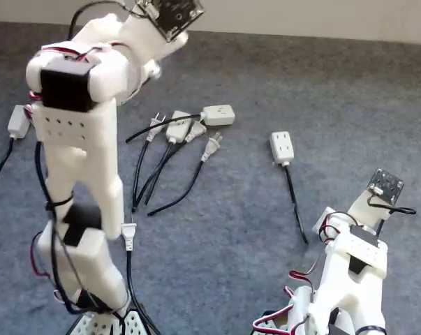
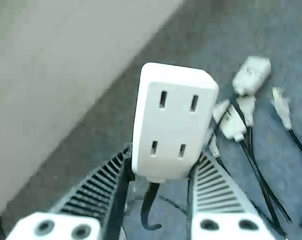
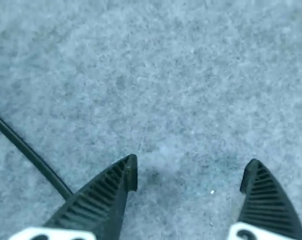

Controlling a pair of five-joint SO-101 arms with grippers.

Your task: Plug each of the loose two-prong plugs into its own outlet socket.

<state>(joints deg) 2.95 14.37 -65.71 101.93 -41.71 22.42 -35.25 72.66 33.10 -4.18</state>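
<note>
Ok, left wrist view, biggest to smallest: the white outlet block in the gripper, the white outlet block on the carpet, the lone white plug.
1. Gripped white outlet block, though it's nearest the camera.
2. Loose white outlet block on the grey carpet.
3. Lone white two-prong plug.

Grey carpet covers the surface, meeting a pale wall along the far edge.
</note>
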